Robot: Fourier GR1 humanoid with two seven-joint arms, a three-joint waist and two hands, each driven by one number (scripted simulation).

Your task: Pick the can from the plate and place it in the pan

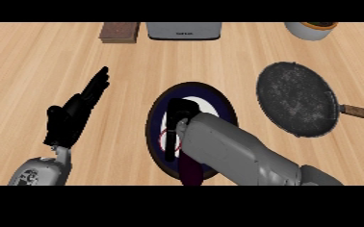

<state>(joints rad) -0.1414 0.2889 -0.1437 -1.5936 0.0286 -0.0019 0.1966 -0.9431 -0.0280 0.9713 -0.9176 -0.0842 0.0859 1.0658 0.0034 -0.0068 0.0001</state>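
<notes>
From the head view, the plate [158, 109] sits in the middle of the wooden bench [57, 62]. It is round, with a dark blue rim and a white middle. Bare wood lies all around it, with lots of room to the left of the plate and a strip of wood between the plate and the pan [295, 98]. The pan is to the right of the plate, well apart from it. It is round, dark and rough with speckles, and its brown handle [352, 109] sticks out to the right edge.

Far behind the plate, along the back edge, stand a brown block [119, 31], a grey box [184, 31] and a white bowl [310, 30] with something orange inside.

The right hand [179, 120] is over the plate, and its grey forearm comes in from the lower right and covers much of the plate. Its black fingers curl down onto the can [190, 170], which is still on the plate. Only a dark red bit of an eggplant shows under the arm, plus a thin red rim of the can beside the fingers.

The left hand [68, 120] rests well to the left of the plate, open, fingers straight and pointing up.
</notes>
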